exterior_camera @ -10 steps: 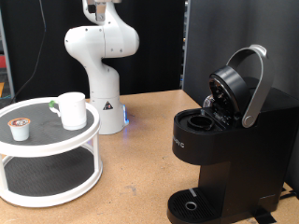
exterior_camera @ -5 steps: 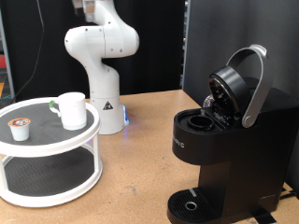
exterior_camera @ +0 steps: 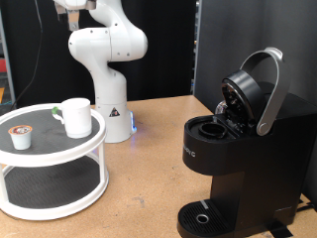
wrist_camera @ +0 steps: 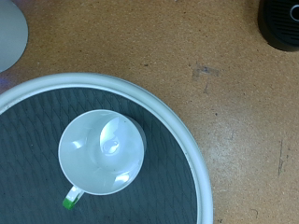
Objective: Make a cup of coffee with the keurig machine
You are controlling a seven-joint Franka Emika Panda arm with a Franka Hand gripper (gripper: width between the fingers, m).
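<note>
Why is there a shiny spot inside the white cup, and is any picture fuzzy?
In the wrist view, the cup shows pale glare patches inside, light bouncing off its glossy wall, and the picture is slightly soft. In the exterior view, the coffee machine looks sharp, with a bright sheen along its silver handle; the tool is partly in view at the top edge.
</note>
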